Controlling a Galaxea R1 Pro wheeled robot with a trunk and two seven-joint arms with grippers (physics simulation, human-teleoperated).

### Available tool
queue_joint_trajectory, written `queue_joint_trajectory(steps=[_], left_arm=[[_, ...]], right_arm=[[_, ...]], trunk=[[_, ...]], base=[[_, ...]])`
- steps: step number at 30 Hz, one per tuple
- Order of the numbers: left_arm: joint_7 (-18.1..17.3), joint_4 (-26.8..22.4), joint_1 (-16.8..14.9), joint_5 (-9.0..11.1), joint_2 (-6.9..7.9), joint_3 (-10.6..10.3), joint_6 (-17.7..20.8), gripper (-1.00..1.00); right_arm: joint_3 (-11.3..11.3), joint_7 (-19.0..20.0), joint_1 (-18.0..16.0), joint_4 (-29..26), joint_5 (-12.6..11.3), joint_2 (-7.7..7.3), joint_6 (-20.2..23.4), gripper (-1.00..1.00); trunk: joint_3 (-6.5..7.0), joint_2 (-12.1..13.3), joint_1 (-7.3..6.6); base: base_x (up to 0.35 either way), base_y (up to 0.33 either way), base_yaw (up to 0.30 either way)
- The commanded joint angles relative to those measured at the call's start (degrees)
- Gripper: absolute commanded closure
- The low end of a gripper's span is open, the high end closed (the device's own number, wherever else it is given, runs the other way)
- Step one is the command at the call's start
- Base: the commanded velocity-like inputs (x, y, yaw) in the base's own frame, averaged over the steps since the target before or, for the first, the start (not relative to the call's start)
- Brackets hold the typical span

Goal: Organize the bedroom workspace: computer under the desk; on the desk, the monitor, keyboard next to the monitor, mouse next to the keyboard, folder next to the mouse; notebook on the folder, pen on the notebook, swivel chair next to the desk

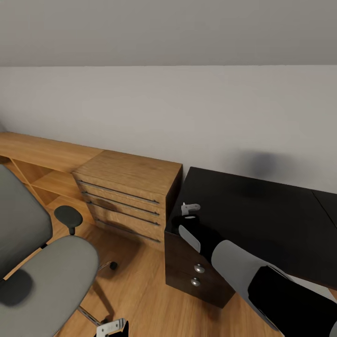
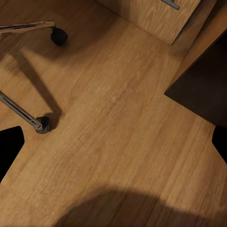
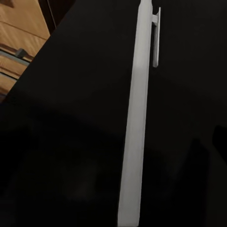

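**Pen lying on the bare desk corner**

Lengthwise in the open right gripper [image 1: 189, 209], the pen [image 3: 137, 118] lies on the black desk [image 1: 262, 220] — fingers apart on either side of it. I judge it should be kept still until gripped, so it cannot roll off the edge.

The right arm [image 1: 243, 267] has glossy black joints, grey-white shell segments and a pale pincer [image 1: 189, 208].
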Motion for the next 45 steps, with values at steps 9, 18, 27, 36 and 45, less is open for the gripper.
queue_joint_trajectory(steps=[9,18,27,36,45], left_arm=[[0.37,-0.08,-0.02,0.60,0.09,-0.30,-0.34,-1.00],[0.37,-0.08,-0.03,0.60,0.09,-0.30,-0.29,-1.00],[0.37,-0.08,-0.02,0.60,0.09,-0.32,-0.26,-1.00],[0.34,0.00,-0.02,0.60,0.09,-0.32,-0.25,-1.00],[0.33,0.01,-0.02,0.60,0.09,-0.32,-0.25,-1.00]], right_arm=[[0.11,0.45,-0.03,0.71,-0.86,0.00,0.59,-1.00],[-0.83,0.74,-0.03,0.73,-0.78,0.00,0.65,1.00],[-0.79,0.74,-0.03,0.71,-0.78,0.00,0.64,1.00],[-5.90,0.58,-0.03,0.68,-0.86,0.00,0.66,1.00],[-9.74,0.57,-0.03,0.59,-0.95,0.00,0.68,1.00]], trunk=[[-0.06,-0.02,0.01],[-0.06,-0.02,0.01],[-0.06,-0.02,0.01],[-0.06,-0.02,0.01],[-0.06,-0.02,0.01]], base=[[0.000,0.000,0.000],[0.000,0.000,0.000],[0.000,0.000,0.000],[0.000,0.000,0.000],[0.000,0.000,0.000]])
